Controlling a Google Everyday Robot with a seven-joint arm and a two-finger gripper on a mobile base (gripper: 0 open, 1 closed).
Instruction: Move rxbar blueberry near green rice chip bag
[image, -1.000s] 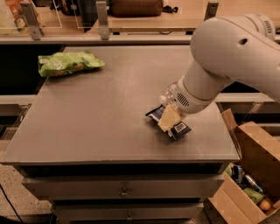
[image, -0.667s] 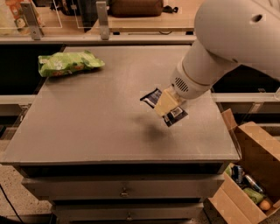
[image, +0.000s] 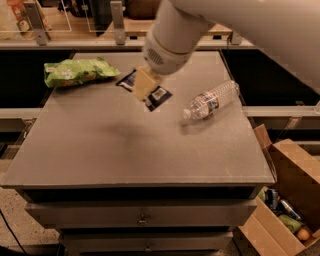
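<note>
My gripper (image: 145, 86) is shut on the rxbar blueberry (image: 157, 95), a flat dark navy wrapper with a white label patch, and holds it in the air above the grey table (image: 125, 155), left of centre. The bar's two ends stick out on either side of my tan fingers (image: 142, 82). The green rice chip bag (image: 77, 72), crinkled bright green with white markings, lies at the table's far left corner, a short way left of the bar.
A clear plastic water bottle (image: 210, 100) lies on its side at the right of the table. An open cardboard box (image: 290, 200) with cans and items stands on the floor at the right. A rail with posts (image: 117, 22) runs behind the table.
My arm has lifted the bar off the table and carried it left and back toward the green bag. The water bottle, hidden behind the arm before, now shows.
</note>
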